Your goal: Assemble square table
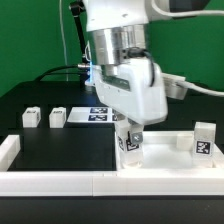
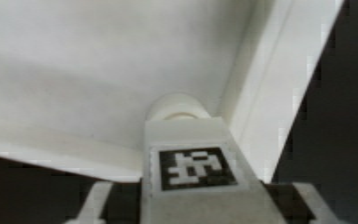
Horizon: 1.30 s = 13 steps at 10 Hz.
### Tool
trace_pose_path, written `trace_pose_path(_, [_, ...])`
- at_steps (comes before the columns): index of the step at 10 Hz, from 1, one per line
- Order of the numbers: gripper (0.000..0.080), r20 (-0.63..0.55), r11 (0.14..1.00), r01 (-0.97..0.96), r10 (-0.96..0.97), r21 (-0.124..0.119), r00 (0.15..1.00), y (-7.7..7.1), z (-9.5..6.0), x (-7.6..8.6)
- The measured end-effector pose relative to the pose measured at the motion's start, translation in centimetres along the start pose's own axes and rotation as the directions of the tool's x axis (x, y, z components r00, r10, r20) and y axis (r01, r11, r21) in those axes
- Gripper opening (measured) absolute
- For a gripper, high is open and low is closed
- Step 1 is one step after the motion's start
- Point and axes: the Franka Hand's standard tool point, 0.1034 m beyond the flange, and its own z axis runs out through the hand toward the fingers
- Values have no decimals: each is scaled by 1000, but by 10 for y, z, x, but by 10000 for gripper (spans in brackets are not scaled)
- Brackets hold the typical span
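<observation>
I find the gripper (image 1: 130, 130) clamped on a leg (image 1: 130, 143), upright over the panel (image 1: 170, 160) — round tip close by the rim (image 2: 265, 90). A second leg (image 1: 205, 141) stands on the panel; third leg (image 1: 32, 117) and fourth leg (image 1: 57, 117) sit on the desk (image 1: 60, 150).

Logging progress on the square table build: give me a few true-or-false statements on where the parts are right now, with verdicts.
1. The claw is closed on a tagged leg over the white panel. True.
2. All four legs are fitted to the panel. False: two loose legs sit on the black table, on the exterior view's left.
3. An upright leg stands at the panel's side on the exterior view's right. True.
4. The marker board rests on top of the panel. False: it lies on the table beyond the panel, behind the claw.
</observation>
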Motion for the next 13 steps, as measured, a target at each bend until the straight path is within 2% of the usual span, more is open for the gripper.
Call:
trace_pose_path(1, [292, -1, 1000, 16, -16, -1, 1000, 0, 0, 0])
trace_pose_path(2, [386, -3, 997, 76, -76, 0, 997, 0, 1, -1])
trace_pose_path(3, [386, -20, 970, 244, -244, 7, 970, 0, 4, -3])
trace_pose_path(4, [571, -25, 904, 427, -427, -15, 904, -1, 4, -8])
trace_pose_path(5, [626, -34, 830, 557, -558, -32, 829, -5, 2, -9])
trace_pose_path(6, [643, -35, 832, 555, -555, -32, 831, -4, 3, -7])
trace_pose_path(8, [648, -36, 700, 712, -714, -48, 700, -3, 3, -7])
trace_pose_path(9, [648, -49, 536, 840, -844, -87, 533, 0, 5, -12])
trace_pose_path(10, [649, -39, 388, 916, -922, -99, 386, -1, 2, -9])
trace_pose_path(11, [649, -35, 339, 936, -941, -98, 338, -2, 2, -7])
trace_pose_path(12, [568, -39, 391, 915, -920, -96, 389, -2, 3, -9])
trace_pose_path(13, [432, -38, 389, 916, -921, -97, 387, -1, 3, -9])
